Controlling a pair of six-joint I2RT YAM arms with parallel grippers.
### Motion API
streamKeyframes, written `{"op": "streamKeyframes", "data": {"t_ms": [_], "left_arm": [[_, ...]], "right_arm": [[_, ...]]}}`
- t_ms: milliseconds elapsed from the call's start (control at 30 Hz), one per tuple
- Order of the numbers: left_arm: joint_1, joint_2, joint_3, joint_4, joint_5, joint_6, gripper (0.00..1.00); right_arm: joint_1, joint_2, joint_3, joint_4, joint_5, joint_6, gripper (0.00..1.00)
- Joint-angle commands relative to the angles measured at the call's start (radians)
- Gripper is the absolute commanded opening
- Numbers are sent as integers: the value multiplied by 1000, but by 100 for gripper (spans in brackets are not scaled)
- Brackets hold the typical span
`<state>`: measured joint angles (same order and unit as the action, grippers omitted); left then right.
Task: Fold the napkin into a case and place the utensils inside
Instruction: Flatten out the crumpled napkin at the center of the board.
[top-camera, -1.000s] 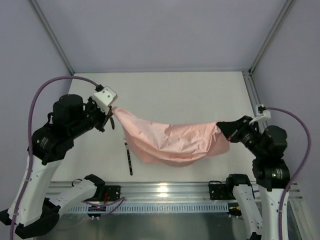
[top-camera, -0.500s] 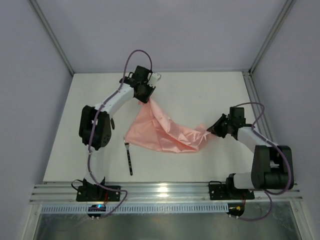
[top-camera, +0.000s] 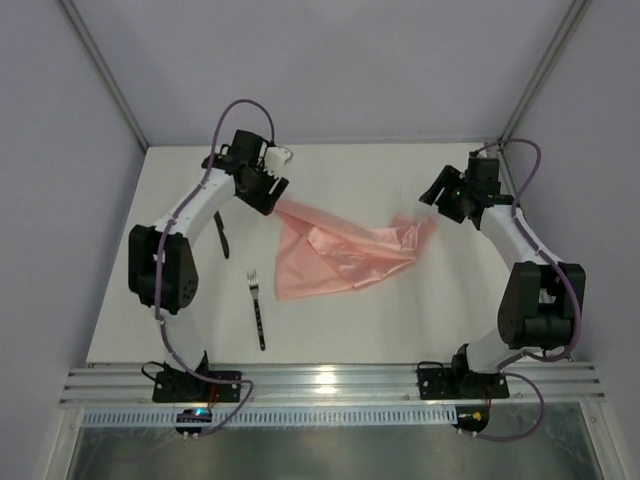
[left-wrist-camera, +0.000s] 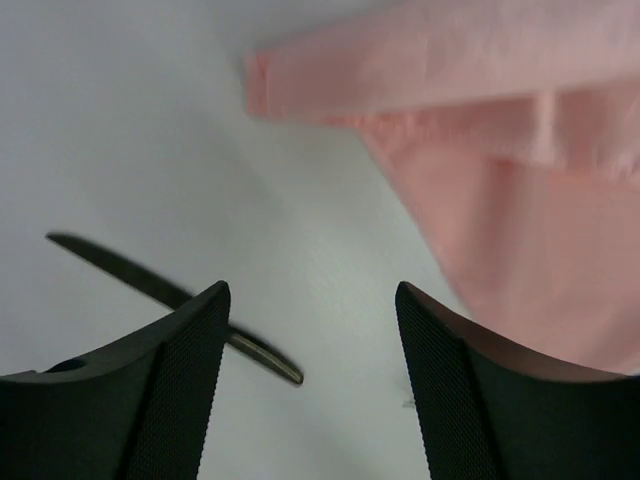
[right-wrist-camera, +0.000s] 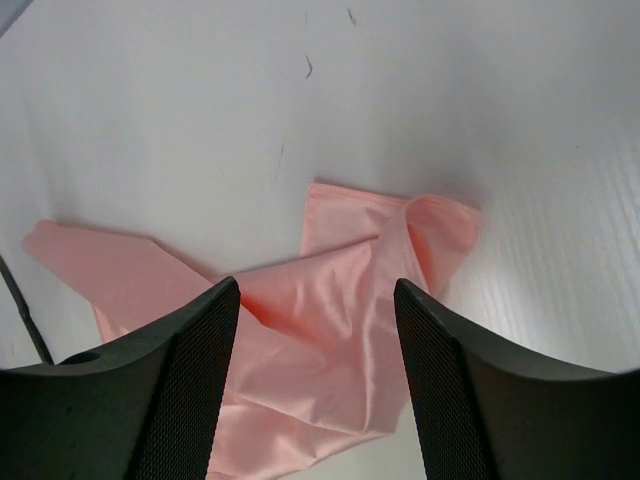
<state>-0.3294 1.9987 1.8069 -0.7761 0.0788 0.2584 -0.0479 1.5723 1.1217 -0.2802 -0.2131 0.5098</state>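
Left gripper (left-wrist-camera: 310, 300) is sitting with its jaws apart and nothing between them, just bare table (top-camera: 400, 320) showing in the gap. The napkin (top-camera: 335, 255) is lying just ahead of its fingertips and off to the right-finger side, with one folded-over corner nearest the tips, apart from them and not touching. The knife (left-wrist-camera: 150, 283) is lying flat on the other side, running under the left finger toward the gap, near the gripper but clear of the cloth.

Right gripper (right-wrist-camera: 315, 290) is also hanging with its jaws wide and gripping nothing. The napkin is lying below and just ahead of it, a bunched corner sitting by the right-finger side and the rest spreading away toward the left arm. The cloth is resting on the table, loose, wrinkled and partly doubled over itself, not flat.

The two grippers are likely sitting at the far corners because that is where the cloth gets stretched and laid out; the open jaws are leaving it free to settle. It is probably needing another pull or smoothing before any fold, since the overlaps are looking messy and no pocket is forming yet.

The fork (top-camera: 258, 310) is lying well back from the left gripper, toward the arm bases, tines pointing away from the bases and off the napkin. Both utensils are probably parked left of the cloth to keep them out of the folding area. The task is looking early.
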Motion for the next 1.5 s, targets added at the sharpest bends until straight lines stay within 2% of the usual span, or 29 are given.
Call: {"op": "streamKeyframes", "data": {"t_ms": [0, 33, 100, 167, 200, 267, 467, 633, 733, 767, 833, 867, 900, 933, 1033, 1133, 1300, 1400, 1433, 1467], "left_arm": [[-57, -312, -298, -23, 90, 210, 67], [-88, -360, -452, -6, 50, 244, 65], [-208, -440, -588, 11, 3, 304, 64], [-287, -520, -743, 73, -65, 338, 70], [-348, -537, -783, 101, -70, 343, 72], [-390, -545, -863, 182, -152, 360, 76], [-448, -370, -859, 313, -252, 332, 78], [-448, -314, -862, 348, -139, 306, 75], [-448, -313, -874, 305, -82, 305, 66], [-448, -313, -879, 304, -85, 306, 56], [-448, -307, -894, 314, -123, 312, 45], [-448, -299, -896, 320, -135, 314, 31], [-448, -285, -896, 321, -146, 308, 21], [-448, -281, -890, 321, -164, 300, 0], [-448, -316, -880, 324, -157, 254, 0], [-448, -392, -879, 333, -146, 220, 0], [-448, -431, -882, 334, -148, 209, 0], [-448, -433, -883, 324, -140, 203, 0], [-448, -437, -885, 321, -140, 203, 0], [-448, -440, -888, 317, -145, 203, 0]], "right_arm": [[-6, -95, -57, -108, 106, -88, 67], [-7, -112, -68, -109, 104, -93, 67], [-9, -121, -97, -122, 90, -100, 66], [-9, -138, -123, -106, 64, -99, 65], [-9, -146, -153, -99, 54, -99, 64], [-9, -167, -178, -83, 32, -99, 62], [-9, -205, -246, -65, -6, -93, 61], [-9, -228, -264, -79, -26, -108, 61], [-9, -267, -270, -97, -35, -119, 60], [-9, -279, -270, -106, -35, -122, 59], [-7, -319, -270, -119, -22, -131, 58], [-6, -330, -273, -131, -19, -131, 58], [-3, -337, -276, -134, -23, -131, 58], [0, -347, -283, -129, -28, -122, 58], [32, -333, -324, -96, -34, -113, 59], [54, -265, -342, -54, -34, -96, 62], [115, -134, -359, 58, -28, -34, 62], [120, -88, -373, 125, -28, -1, 44], [118, -80, -376, 147, -17, 6, 27], [118, -75, -376, 151, 3, 10, 18]]}}
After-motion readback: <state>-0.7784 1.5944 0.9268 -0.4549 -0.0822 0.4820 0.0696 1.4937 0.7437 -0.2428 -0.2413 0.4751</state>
